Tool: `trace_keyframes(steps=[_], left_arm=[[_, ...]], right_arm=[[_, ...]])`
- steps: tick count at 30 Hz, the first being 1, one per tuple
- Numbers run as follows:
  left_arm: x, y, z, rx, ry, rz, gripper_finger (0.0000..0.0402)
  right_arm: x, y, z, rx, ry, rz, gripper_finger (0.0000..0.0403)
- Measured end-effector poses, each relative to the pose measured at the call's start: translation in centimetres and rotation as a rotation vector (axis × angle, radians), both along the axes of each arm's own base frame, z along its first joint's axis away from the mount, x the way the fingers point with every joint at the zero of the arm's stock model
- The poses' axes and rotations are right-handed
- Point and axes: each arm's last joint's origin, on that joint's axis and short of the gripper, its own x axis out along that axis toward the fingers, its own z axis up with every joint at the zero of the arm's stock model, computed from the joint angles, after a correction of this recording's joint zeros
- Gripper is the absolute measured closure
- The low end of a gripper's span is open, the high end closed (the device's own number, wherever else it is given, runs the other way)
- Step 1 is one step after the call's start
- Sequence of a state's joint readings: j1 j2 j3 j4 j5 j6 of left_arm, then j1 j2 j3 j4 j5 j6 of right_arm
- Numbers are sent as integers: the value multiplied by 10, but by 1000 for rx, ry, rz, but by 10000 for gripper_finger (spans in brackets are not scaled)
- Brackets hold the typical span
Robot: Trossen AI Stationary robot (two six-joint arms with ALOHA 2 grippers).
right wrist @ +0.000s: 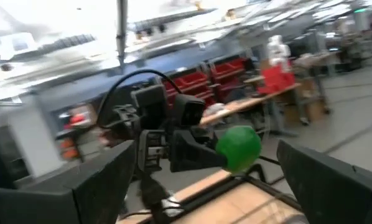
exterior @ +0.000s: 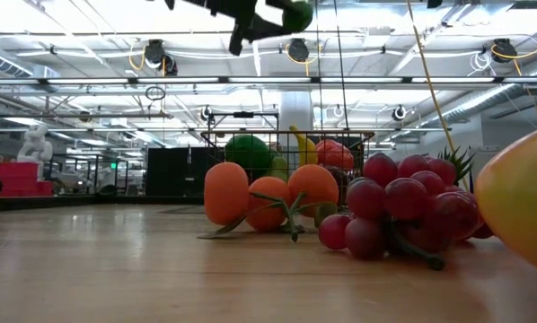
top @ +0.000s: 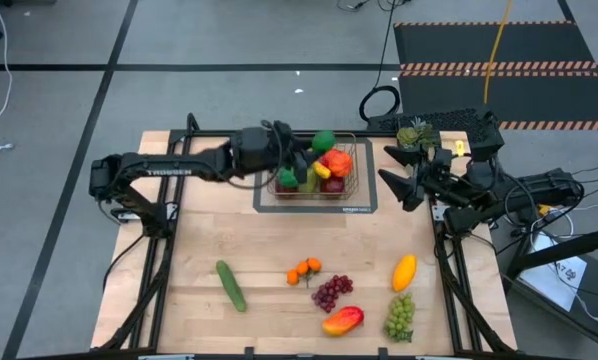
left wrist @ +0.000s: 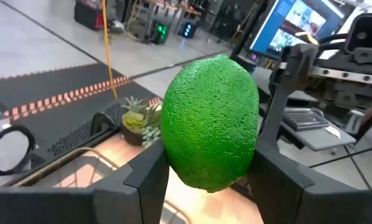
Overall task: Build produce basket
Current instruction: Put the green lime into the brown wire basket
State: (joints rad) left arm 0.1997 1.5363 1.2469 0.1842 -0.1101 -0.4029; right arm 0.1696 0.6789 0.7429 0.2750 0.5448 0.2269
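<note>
- The wire basket (top: 351,190) sits at the far middle of the wooden table (top: 199,260), its thin dark grid sides open. Inside lie a red apple (top: 335,163), a yellow banana (top: 322,171) and green pieces.
- The left gripper (top: 314,150) hangs over the basket, its fingers (left wrist: 150,180) pressed on either side of a pebbly green lime (left wrist: 211,121), held off the table.
- The right gripper (top: 411,172) waits at the table's right edge beside the basket, its jaws spread wide and empty.
- On the near table lie a long cucumber (top: 231,285), small oranges (top: 304,270), purple grapes (top: 331,292), a mango (top: 342,320), green grapes (top: 400,316) and a smooth yellow-orange fruit (top: 404,271).
- A spiky potted plant (top: 412,134) stands at the far right corner.
</note>
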Motion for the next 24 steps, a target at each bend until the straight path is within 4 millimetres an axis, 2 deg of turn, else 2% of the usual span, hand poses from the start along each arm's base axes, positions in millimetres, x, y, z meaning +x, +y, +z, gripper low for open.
trace_keyframes(steps=[3, 8, 12, 17, 24], left_arm=[[-1, 19, -6, -6, 20, -31, 206], [8, 42, -32, -6, 115, -130, 206], [17, 45, -52, 7, 169, -241, 206], [30, 43, -73, 36, 218, -281, 206], [43, 39, -102, 87, 303, -328, 200]], right_arm=[[-1, -2, 0, 28, -2, -78, 21], [-3, -6, -1, 76, -3, -212, 21], [-4, -8, -1, 98, 0, -303, 21], [-5, -9, -2, 116, 0, -354, 21], [-4, -9, -2, 129, -6, -354, 21]])
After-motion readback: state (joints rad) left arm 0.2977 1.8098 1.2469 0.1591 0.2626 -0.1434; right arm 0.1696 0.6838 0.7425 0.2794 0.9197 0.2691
